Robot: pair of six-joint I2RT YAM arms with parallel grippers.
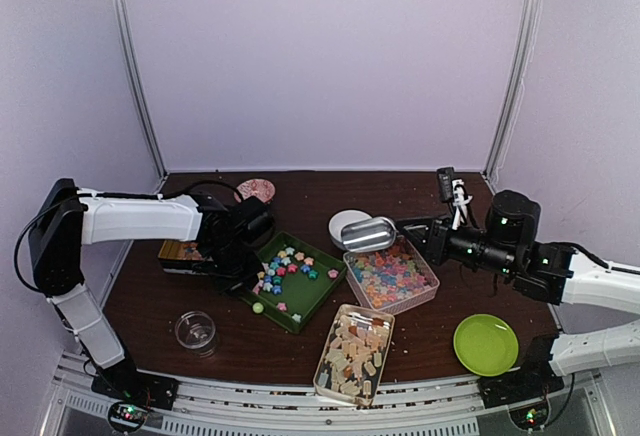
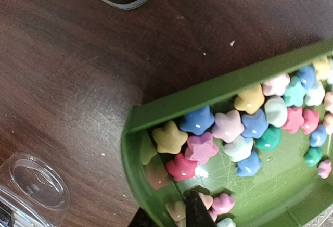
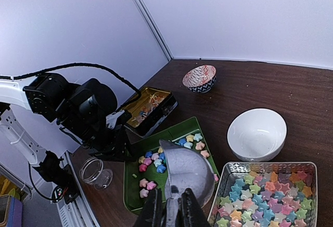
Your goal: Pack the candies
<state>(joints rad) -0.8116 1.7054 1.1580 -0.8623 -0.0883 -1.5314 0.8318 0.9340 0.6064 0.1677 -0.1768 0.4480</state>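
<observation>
Pastel star candies [image 1: 288, 265] lie in a green tray [image 1: 318, 301]. More star candies [image 1: 392, 274] fill a metal tray [image 1: 428, 278], and beige chunky candies [image 1: 355, 349] fill a clear tray. My left gripper [image 1: 238, 258] is at the green tray's left corner. In the left wrist view it [image 2: 166, 212] straddles the tray wall [image 2: 208, 89], one finger inside among the star candies [image 2: 200, 149]. My right gripper [image 1: 408, 228] is shut on the handle of a metal scoop [image 1: 368, 234]. The right wrist view shows it [image 3: 174, 209] holding the scoop [image 3: 190, 169] above the green tray's [image 3: 132, 196] right edge, with no candies in it.
A white bowl [image 1: 343, 222] stands behind the scoop and a patterned bowl [image 1: 256, 190] at the back. A gold tin [image 1: 180, 252] lies left of the green tray. A glass jar [image 1: 195, 329] stands front left and a green plate [image 1: 486, 344] front right.
</observation>
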